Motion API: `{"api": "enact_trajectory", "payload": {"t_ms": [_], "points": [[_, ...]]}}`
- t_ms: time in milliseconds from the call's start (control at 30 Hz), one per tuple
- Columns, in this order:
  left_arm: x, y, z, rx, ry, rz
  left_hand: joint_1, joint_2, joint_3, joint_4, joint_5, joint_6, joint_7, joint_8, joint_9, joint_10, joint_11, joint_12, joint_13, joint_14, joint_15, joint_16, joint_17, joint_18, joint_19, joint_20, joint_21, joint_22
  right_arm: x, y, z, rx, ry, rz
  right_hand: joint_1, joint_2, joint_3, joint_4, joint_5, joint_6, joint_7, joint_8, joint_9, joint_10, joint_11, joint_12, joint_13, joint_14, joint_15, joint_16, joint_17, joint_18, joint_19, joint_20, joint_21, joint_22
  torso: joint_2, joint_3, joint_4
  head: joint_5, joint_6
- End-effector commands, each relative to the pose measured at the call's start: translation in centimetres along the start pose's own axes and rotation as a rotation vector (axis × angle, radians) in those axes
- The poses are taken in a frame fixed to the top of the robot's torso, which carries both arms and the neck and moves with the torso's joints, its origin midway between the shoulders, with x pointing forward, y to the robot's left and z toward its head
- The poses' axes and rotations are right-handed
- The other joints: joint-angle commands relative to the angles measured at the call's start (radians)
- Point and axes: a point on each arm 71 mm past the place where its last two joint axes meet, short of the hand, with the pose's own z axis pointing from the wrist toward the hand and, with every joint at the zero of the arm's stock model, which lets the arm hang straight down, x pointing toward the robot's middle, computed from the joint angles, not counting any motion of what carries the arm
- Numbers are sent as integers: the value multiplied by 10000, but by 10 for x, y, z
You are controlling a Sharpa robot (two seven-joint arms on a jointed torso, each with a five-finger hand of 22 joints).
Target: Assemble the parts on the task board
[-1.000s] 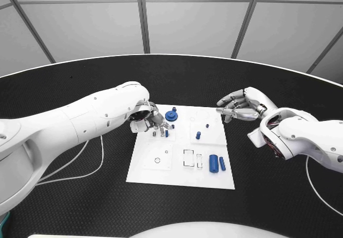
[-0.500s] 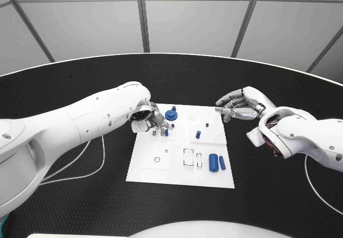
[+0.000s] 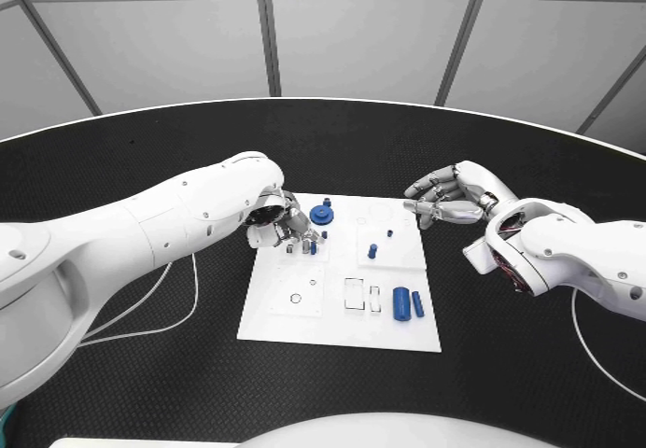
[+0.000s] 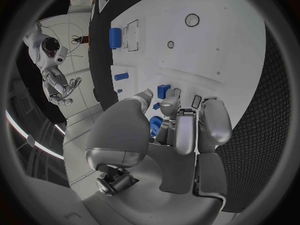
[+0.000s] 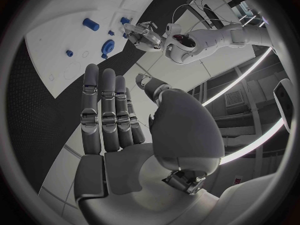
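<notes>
At the left hand [image 3: 279, 227]: fingers bunched over the far-left part of the task board [image 3: 340, 322], not yet closed on a small blue part [image 4: 163, 91] below the fingertips. The left wrist view shows that part on the board beyond the fingertips, not gripped; can't tell if it's seated in a slot or just resting on the surface. Versus a second ago the hand has barely shifted, only a slight settling, so this looks like lining up for a grasp, not transport.

Just beyond those fingers stands the round blue knob part [image 3: 322, 216], apart from them.

Right hand [image 3: 448, 199] hovers off the board's far-right corner over the tabletop [image 3: 161, 373], fingers apart and loosely curled, holding nothing. It has barely moved over the last second; reads as idle or standing clear.

Between the hands, a small blue peg [image 3: 373, 251] stands mid-board. Well toward the robot from both hands, two blue cylinders [image 3: 402, 303] lie side by side, untouched.

Judgement: one part about to be grasped, several loose, so the task is early to mid.
</notes>
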Motion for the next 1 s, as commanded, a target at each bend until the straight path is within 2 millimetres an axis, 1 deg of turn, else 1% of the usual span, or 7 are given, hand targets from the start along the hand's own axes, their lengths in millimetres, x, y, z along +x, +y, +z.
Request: {"api": "enact_trajectory", "payload": {"t_ms": [33, 100, 267, 1000], "points": [[0, 0, 0, 6, 33, 26, 151, 20, 114, -1, -6, -70, -3, 36, 17, -64, 6, -24, -19, 455, -32, 36, 219, -154, -25, -17, 55, 13, 0, 0, 0, 6, 6, 0, -133, 0, -10, 73, 35, -76, 23, -43, -16, -67, -3, 48, 10, -82, 10, 21, 9, 9, -56, 15, -20, -15, -12, 3, 4, -6, -16], [0, -1, 0, 9, 53, 42, 210, 23, 189, -18, -7, -77, -4, 41, 16, -70, 5, -25, -30, 454, -32, 36, 219, -153, -29, -17, 58, 16, 0, 0, 0, 12, 10, 1, -133, 0, -10, 73, 35, -76, 23, -43, -16, -67, -3, 48, 10, -82, 10, 21, 9, 9, -56, 15, -20, -15, -9, 7, 1, -11, -21], [0, -1, 1, -12, 77, 52, 294, 30, 315, -42, -6, -88, -7, 44, 12, -76, 2, -24, -41, 454, -35, 36, 218, -153, -34, -18, 61, 18, 0, 0, 0, 16, 25, 4, -148, 12, -11, 98, 42, -73, 21, -39, -15, -72, -4, 59, 31, -87, 11, 26, 38, 11, -57, 20, -21, -21, -3, 1, -1, -14, -34], [0, -1, 3, 19, 231, 120, 370, 53, 505, -52, -6, -89, -10, 50, 6, -79, -2, -16, -51, 454, -37, 36, 216, -156, -33, -19, 76, 44, 2, 1, 0, -16, 65, 20, -147, 23, -6, 107, 50, -69, 17, -36, -14, -72, -7, 66, 46, -88, 9, 30, 58, 14, -56, 21, -21, -24, -16, 0, 10, -54, -106]]}}
